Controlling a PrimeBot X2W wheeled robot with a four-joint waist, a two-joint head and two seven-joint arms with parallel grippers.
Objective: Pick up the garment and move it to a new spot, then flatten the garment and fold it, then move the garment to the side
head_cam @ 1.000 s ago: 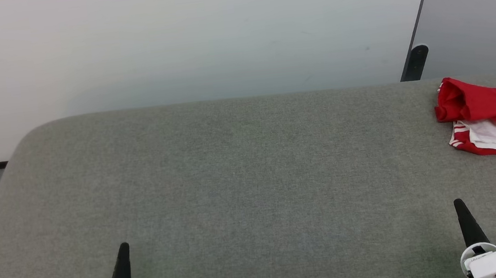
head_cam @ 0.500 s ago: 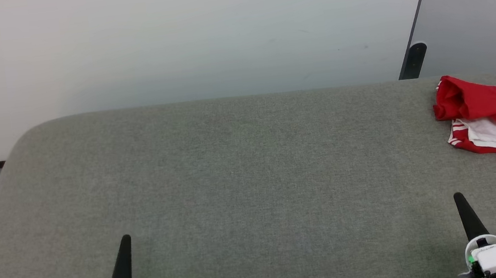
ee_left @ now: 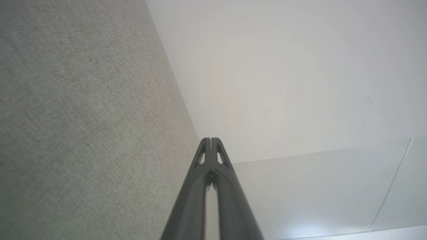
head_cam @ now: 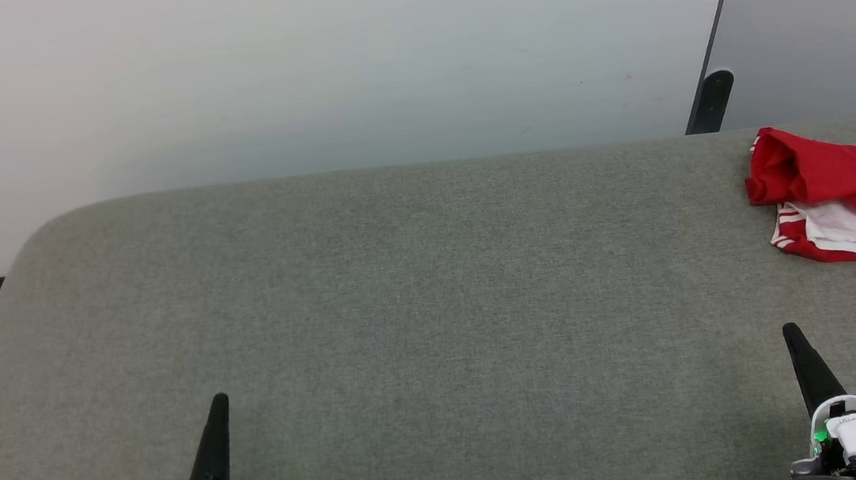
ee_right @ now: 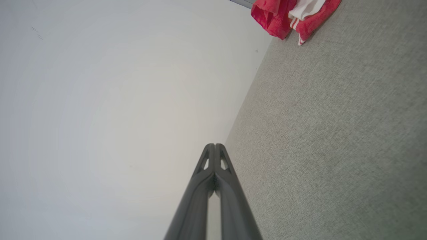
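Head view: garment (head_cam: 839, 177) bunched far right, ahead of right gripper (head_cam: 791, 334), the nearer. It and left gripper (head_cam: 219, 403) closed, empty.

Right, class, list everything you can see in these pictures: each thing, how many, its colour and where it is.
jersey: one, red with white panel and striped trim, bunched at the surface's far right
fabric-covered surface: one, grey, across the foreground
wall: one, white, behind the surface
panel: one, grey, upper right
left hand: one, dark fingers shut, lower left, empty
right hand: one, dark fingers shut, lower right, empty
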